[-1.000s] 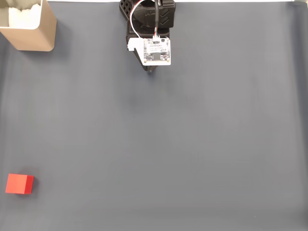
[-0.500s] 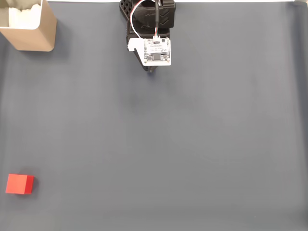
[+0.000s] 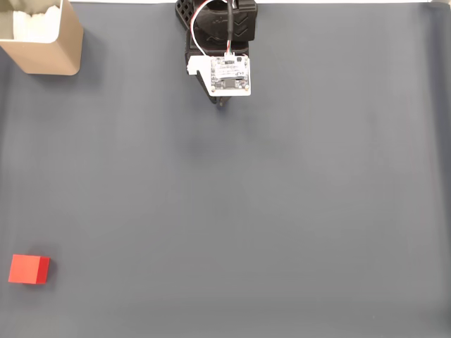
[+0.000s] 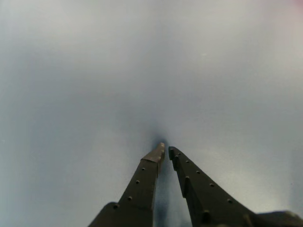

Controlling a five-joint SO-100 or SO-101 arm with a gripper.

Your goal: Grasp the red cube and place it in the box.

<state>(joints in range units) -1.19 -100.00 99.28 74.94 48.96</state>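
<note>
The arm [image 3: 220,42] sits folded at the top centre of the fixed view, and the jaws are nearly closed with nothing between them, their tips almost meeting just above the bare grey surface [image 4: 151,71] in the wrist view; the cube [image 3: 28,269] rests on the surface [image 3: 282,211] at the lower left of the fixed view, well apart from the arm; the box [image 3: 44,39] stands at the top left corner, also well apart from the cube. The step in hand looks like the reach, not yet begun; it calls for swinging toward the lower left, opening the jaws wide before descending, and squaring them to two flat faces; coming down off-centre could nudge the cube toward the surface's edge.
</note>
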